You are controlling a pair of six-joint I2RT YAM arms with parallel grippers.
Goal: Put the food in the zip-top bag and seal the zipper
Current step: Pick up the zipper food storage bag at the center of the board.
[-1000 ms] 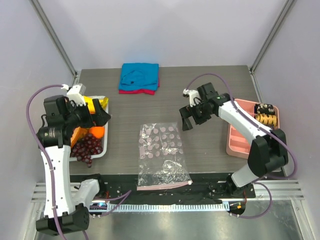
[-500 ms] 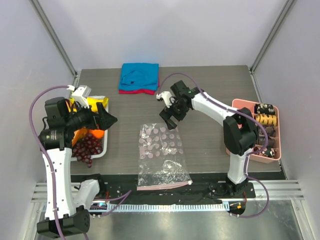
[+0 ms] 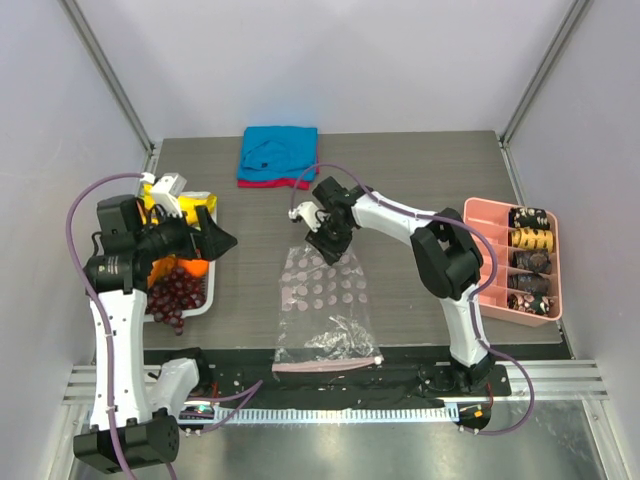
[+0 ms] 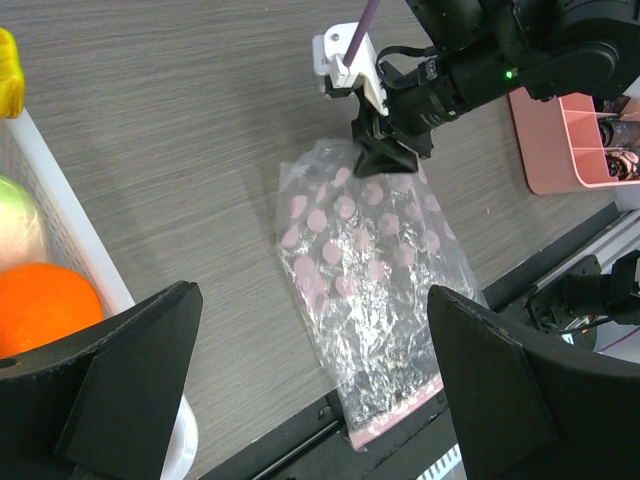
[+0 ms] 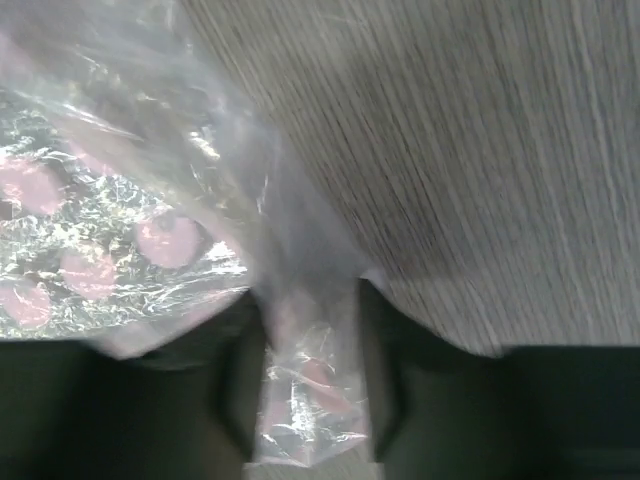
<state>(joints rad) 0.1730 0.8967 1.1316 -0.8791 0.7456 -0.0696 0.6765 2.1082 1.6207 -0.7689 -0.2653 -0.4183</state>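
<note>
The zip-top bag (image 3: 325,305) lies flat mid-table, clear with pink dots, its pink zipper (image 3: 328,365) at the near table edge. My right gripper (image 3: 328,248) is down at the bag's far edge, jaws closed on a pinched fold of plastic (image 5: 312,370). The left wrist view shows the same grip at the bag's (image 4: 370,270) top end. My left gripper (image 3: 215,238) hovers open beside the white basket (image 3: 207,300), nothing between its fingers. The food sits in that basket: an orange (image 3: 195,265), dark grapes (image 3: 175,292) and yellow pieces (image 3: 185,207).
A pink compartment tray (image 3: 480,260) with dark brown-and-tan pieces stands at the right edge. A folded blue-and-red cloth (image 3: 278,155) lies at the back centre. The black rail runs along the near table edge under the zipper (image 4: 395,415).
My right arm swung left from near the pink tray to the bag's far edge, and its jaws closed on the plastic. The left arm barely shifted.
</note>
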